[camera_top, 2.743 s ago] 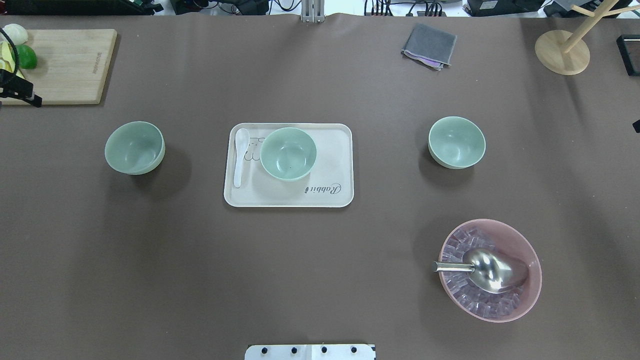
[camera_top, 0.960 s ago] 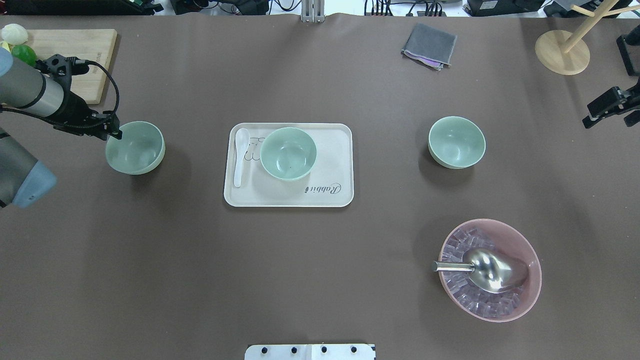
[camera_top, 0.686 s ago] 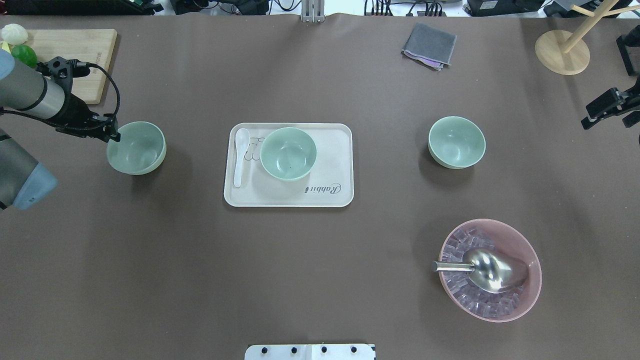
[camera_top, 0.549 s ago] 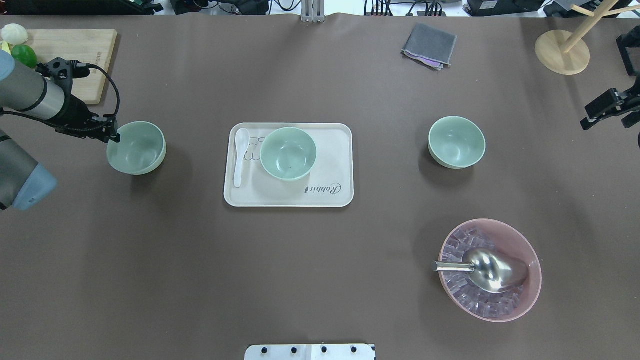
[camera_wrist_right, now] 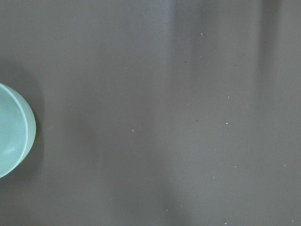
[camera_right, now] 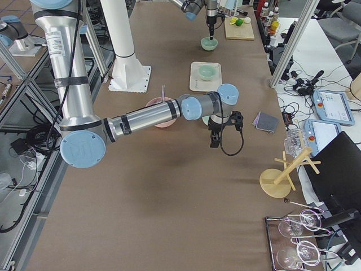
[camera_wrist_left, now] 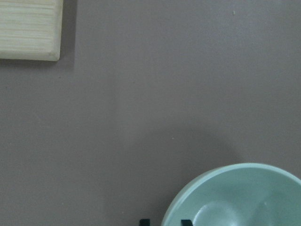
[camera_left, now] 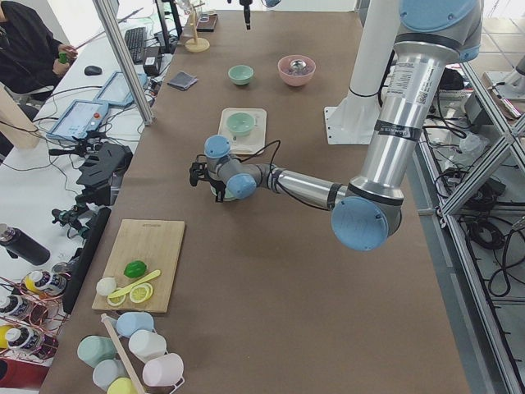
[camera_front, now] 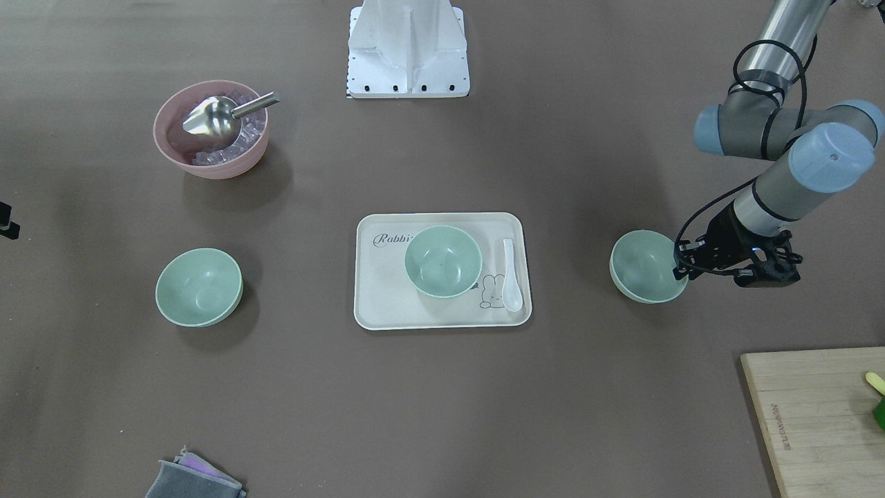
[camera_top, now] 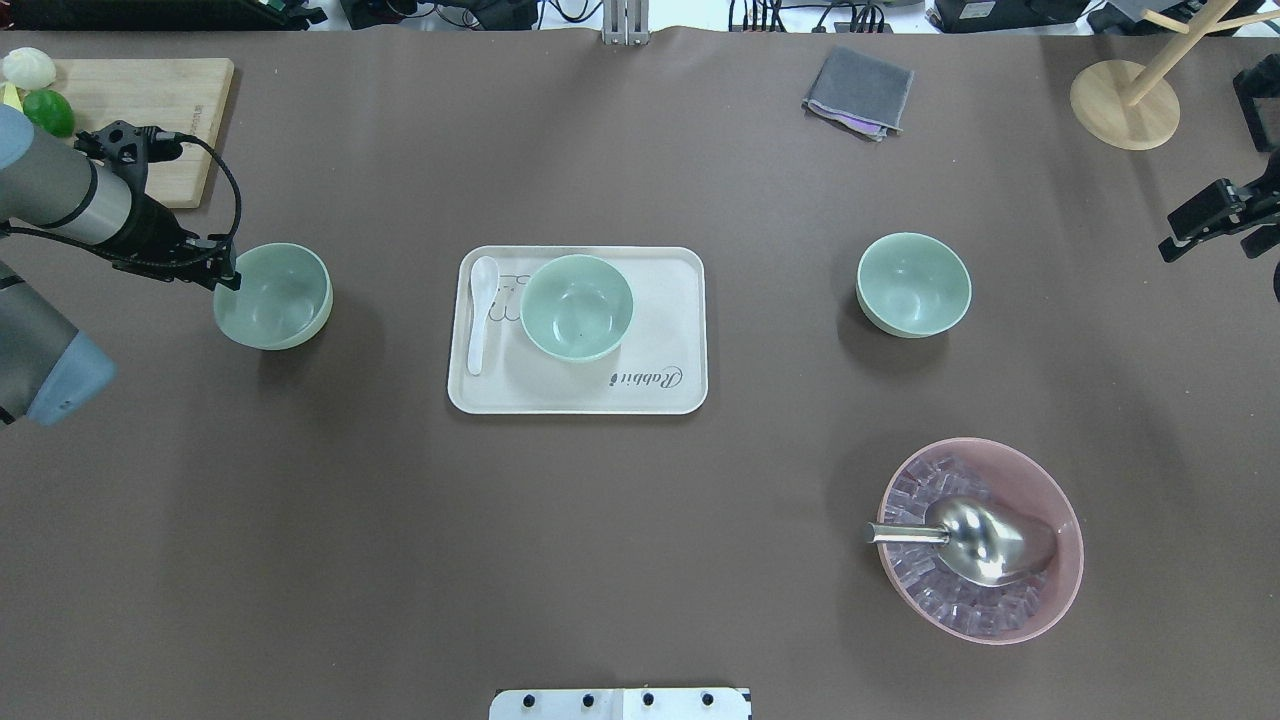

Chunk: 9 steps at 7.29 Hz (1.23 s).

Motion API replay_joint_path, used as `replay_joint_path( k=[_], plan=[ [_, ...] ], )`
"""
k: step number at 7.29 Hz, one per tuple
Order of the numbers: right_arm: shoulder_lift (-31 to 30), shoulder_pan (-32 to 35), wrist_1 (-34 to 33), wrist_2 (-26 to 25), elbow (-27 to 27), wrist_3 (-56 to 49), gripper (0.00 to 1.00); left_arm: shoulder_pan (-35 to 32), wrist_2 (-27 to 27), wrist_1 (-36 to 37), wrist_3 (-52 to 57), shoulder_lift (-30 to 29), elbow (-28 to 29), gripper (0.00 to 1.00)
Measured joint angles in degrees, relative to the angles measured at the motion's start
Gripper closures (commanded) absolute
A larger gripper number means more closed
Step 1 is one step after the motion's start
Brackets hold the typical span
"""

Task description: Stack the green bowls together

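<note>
Your left gripper [camera_top: 228,280] straddles the outer rim of the left green bowl [camera_top: 282,300], likely to carry it onto the middle green bowl [camera_top: 577,307] on the tray [camera_top: 690,330], though you cannot tell whether it has clamped.

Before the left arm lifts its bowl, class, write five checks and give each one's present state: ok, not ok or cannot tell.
1. Left gripper straddles the rim of the left-side bowl: ok.
2. Jaws closed on that rim: not ok; the left wrist view shows gaps.
3. Middle bowl empty to receive it: ok.
4. Spoon apart from the middle bowl: ok.
5. Right gripper well away from the right-side bowl: ok.
</note>
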Motion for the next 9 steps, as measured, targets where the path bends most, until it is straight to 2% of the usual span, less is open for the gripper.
replay_joint_path(
  k=[3, 6, 9],
  plan=[
    [0.0, -0.1, 0.0, 0.0, 0.0, 0.0, 0.0, 0.1, -0.3, -0.1, 0.5, 1.0, -0.8, 1.0],
    [0.4, -0.2, 0.0, -0.1, 0.0, 0.0, 0.0, -1.3, -5.3, 0.5, 0.4, 0.9, -2.7, 1.0],
    [4.5, -1.6, 0.0, -1.1, -0.9, 1.0, 0.0, -1.5, -5.9, 7.3, -2.8, -4.5, -4.6, 1.0]
  ],
)
